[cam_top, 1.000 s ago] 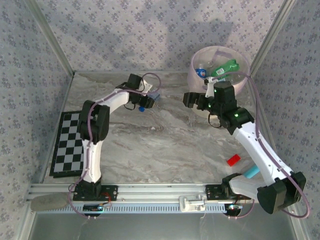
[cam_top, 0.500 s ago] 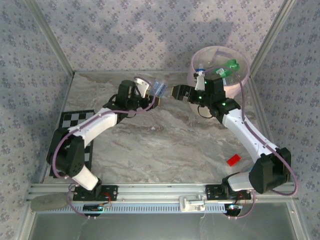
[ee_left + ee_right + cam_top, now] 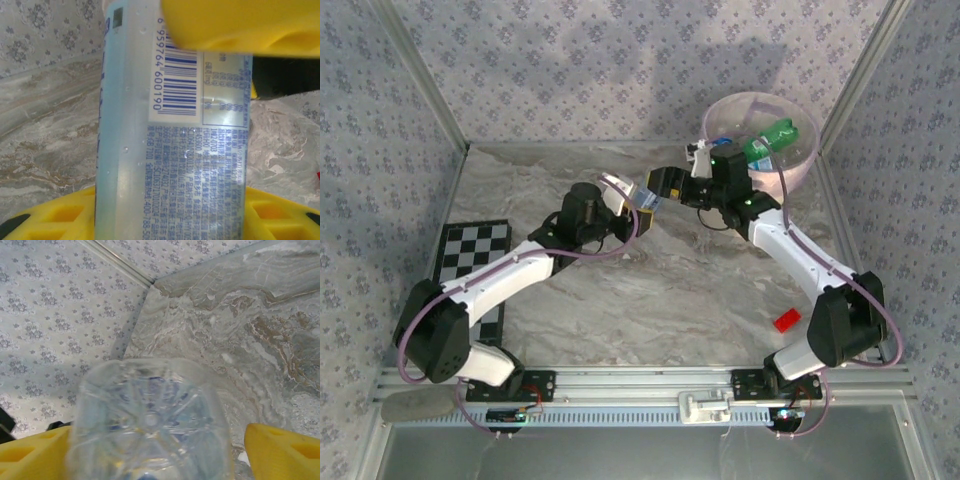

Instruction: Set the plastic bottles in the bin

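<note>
One red block lies near the right arm's base. Mid-table, above the marble table, the left gripper clamps a clear bottle by its blue label. The right gripper is spread wide around the bottle's base. Far right, the bin holds a green bottle.

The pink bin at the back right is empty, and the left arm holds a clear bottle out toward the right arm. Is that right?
Not quite. The bin is not empty: the top external view shows a green bottle lying in it. The rest holds: the left end effector holds a clear bottle out toward the right arm.
</note>
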{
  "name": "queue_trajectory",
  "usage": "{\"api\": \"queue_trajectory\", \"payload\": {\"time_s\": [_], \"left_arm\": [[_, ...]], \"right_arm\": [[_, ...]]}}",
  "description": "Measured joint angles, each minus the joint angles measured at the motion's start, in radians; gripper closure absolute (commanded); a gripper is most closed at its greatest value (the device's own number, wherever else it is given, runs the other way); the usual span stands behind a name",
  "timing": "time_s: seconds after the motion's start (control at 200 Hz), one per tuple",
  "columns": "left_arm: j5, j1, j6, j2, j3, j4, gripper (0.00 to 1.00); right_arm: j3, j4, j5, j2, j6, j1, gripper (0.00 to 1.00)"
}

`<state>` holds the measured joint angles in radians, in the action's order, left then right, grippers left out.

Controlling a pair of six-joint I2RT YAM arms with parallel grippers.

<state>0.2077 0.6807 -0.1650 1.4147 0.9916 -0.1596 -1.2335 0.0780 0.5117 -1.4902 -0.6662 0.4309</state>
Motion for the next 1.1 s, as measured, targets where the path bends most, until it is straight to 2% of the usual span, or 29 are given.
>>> {"api": "queue_trajectory", "payload": {"time_s": [0.17,0.36,0.44,0.565,0.665,0.775,0.875,1.009,1.099], "left_arm": [[-0.016,0.010,0.003,-0.005,-0.001,0.002,0.52],[-0.023,0.013,0.003,-0.011,-0.001,0.001,0.49],[-0.026,0.014,0.003,-0.014,-0.001,0.002,0.42],[-0.030,0.017,-0.003,-0.021,-0.003,0.001,0.18],[-0.041,0.022,-0.011,-0.045,-0.014,-0.002,0.07],[-0.065,0.022,-0.023,-0.092,-0.035,-0.002,0.00],[-0.108,0.020,-0.036,-0.137,-0.056,-0.003,0.00],[-0.229,0.010,-0.082,-0.187,-0.089,-0.002,0.00],[-0.307,-0.033,-0.147,-0.231,-0.148,-0.012,0.00]], "right_arm": [[-0.008,-0.010,0.021,0.000,-0.003,0.002,0.40],[-0.008,-0.018,0.039,0.000,-0.003,0.002,0.47],[-0.009,-0.021,0.043,0.000,-0.003,0.001,0.49],[-0.009,-0.024,0.048,0.000,0.000,-0.001,0.49],[-0.009,-0.023,0.050,0.000,0.004,-0.005,0.49],[-0.031,0.006,0.050,0.000,0.021,-0.031,0.49],[-0.093,0.059,0.049,0.000,0.058,-0.076,0.49],[-0.215,0.123,0.043,0.007,0.120,-0.151,0.49],[-0.282,0.148,0.031,0.026,0.154,-0.211,0.49]]}}
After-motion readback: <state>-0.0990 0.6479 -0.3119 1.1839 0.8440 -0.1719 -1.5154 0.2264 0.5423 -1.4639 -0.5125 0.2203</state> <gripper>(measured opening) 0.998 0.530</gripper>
